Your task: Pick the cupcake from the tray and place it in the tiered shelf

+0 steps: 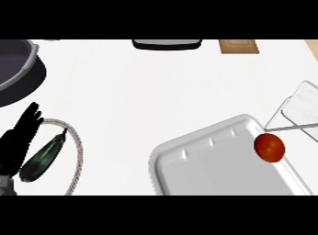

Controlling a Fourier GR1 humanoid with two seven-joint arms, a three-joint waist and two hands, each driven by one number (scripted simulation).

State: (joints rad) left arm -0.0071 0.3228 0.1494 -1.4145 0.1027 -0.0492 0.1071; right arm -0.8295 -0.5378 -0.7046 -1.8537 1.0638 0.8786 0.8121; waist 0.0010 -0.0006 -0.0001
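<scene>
A white tray [216, 160] lies at the lower right of the counter. On its right rim sits a small round red-brown thing [269, 147], which may be the cupcake; no frosting or wrapper shows. Just right of it stands the grey metal tiered shelf [309, 110], whose lower wire bar reaches down to the red thing. My left hand [14, 140] rests at the left edge, open with fingers pointing up, far from the tray. My right hand does not show.
A large dark pot [6, 73] fills the upper left corner. A dark green zucchini [43, 156] lies beside my left hand, inside a rope-like ring [78, 151]. A black and grey object [167, 44] and a wooden board [238, 46] sit along the far edge.
</scene>
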